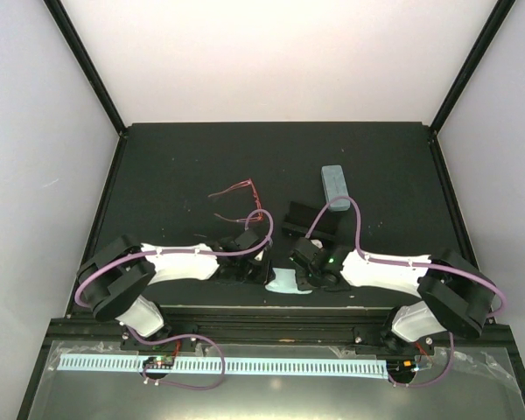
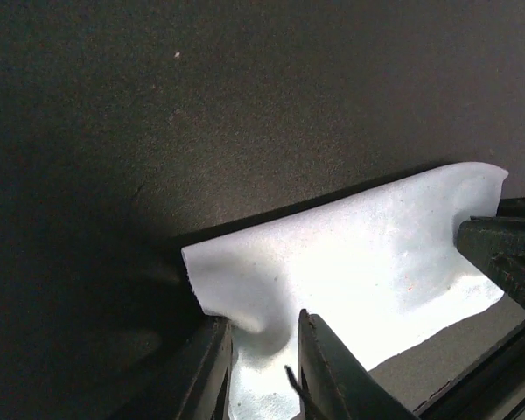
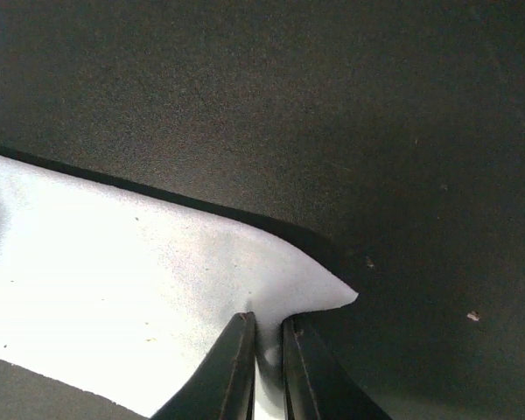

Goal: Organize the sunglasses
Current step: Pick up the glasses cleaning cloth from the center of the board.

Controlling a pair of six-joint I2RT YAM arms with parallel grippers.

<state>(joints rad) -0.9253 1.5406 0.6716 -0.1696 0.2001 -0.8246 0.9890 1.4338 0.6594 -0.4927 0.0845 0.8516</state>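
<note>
Overhead view: a pale blue cloth (image 1: pixel 289 282) is seen on the dark table (image 1: pixel 175 166), flanked by the left gripper (image 1: pixel 259 268) at its left end and the right gripper (image 1: pixel 306 276) at its right end. The red sunglasses (image 1: pixel 241 198) are noted lying on the table beyond the cloth and to its left, well apart from it and touched by neither gripper. A pale blue case (image 1: pixel 335 186) is recorded beyond the cloth and to its right. A dark shape (image 1: pixel 304 220) between the cloth and that case is too poorly separated from the table to be named, so the black sunglasses cannot be picked out with certainty. How the cloth is gripped is not resolved from overhead. Left wrist view: the fingers (image 2: pixel 332 376) are shown drawn close, the narrow gap between them filled by a puckered fold of the cloth. The cloth's far edge is lifted, and a shadow is cast beneath it. A finger of the right gripper is seen at the cloth's far end. Right wrist view: the fingers (image 3: pixel 232 372) are shown almost touching, with a corner of the cloth pinched between them. The sunglasses and the case are taken in by the overhead view alone.
</note>
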